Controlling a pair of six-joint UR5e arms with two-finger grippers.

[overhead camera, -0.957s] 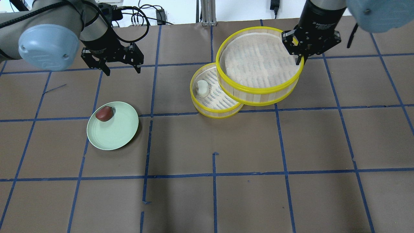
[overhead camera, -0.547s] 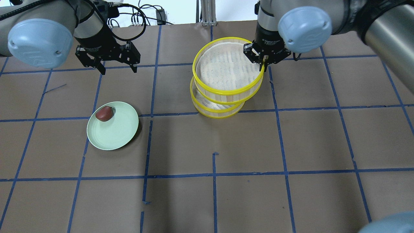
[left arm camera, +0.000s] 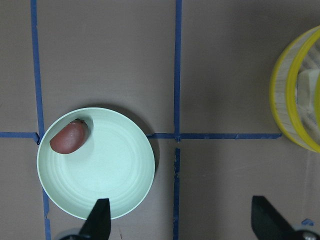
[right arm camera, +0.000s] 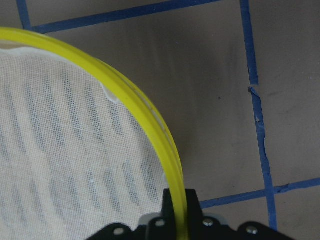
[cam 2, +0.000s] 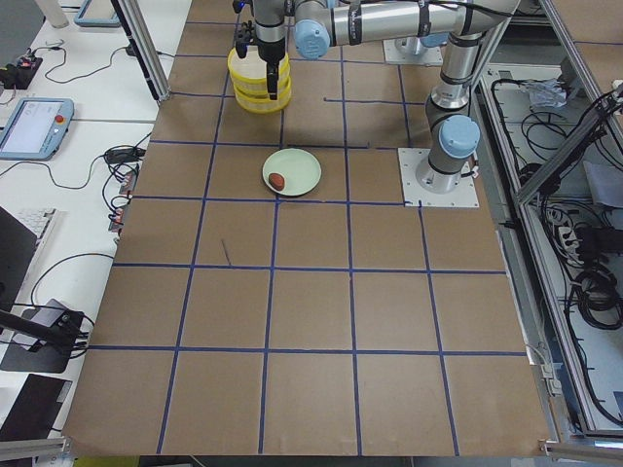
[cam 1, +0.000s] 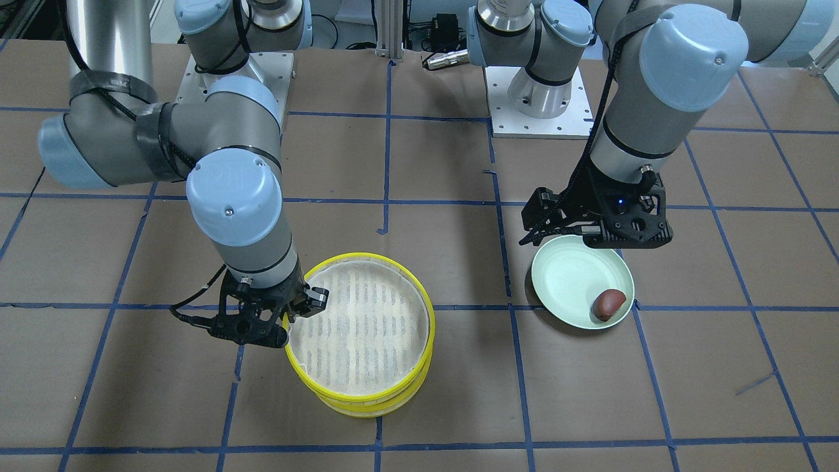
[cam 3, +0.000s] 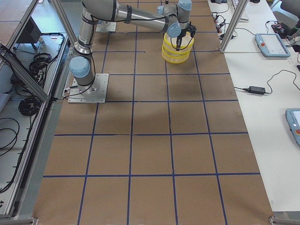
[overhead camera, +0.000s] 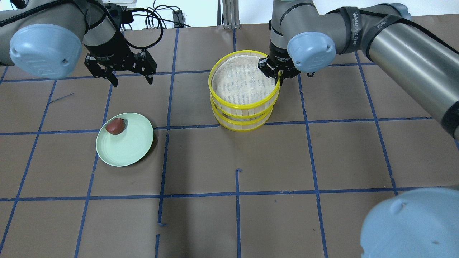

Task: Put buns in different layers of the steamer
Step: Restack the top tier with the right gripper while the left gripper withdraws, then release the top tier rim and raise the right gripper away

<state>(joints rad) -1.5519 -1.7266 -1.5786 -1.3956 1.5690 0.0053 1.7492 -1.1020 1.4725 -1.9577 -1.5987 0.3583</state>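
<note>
My right gripper [overhead camera: 279,80] is shut on the rim of the upper steamer tray [overhead camera: 244,104], which it holds on top of the lower tray [overhead camera: 242,126], almost in line with it. The wrist view shows the right gripper [right arm camera: 177,200] pinching the yellow rim. The upper tray's mesh lining is bare. The white bun is hidden under the upper tray. The reddish-brown bun [overhead camera: 115,125] lies on the pale green plate [overhead camera: 132,150] near its far left edge. My left gripper [overhead camera: 132,82] is open and empty, above the table behind the plate.
Brown paper with blue tape lines covers the table [overhead camera: 236,215]. Cables and a metal post [overhead camera: 229,14] sit at the far edge. The right arm's elbow [overhead camera: 412,222] fills the near right corner of the overhead view.
My right gripper has carried the upper tray left and down over the lower tray, covering the white bun. The left gripper has barely moved.
</note>
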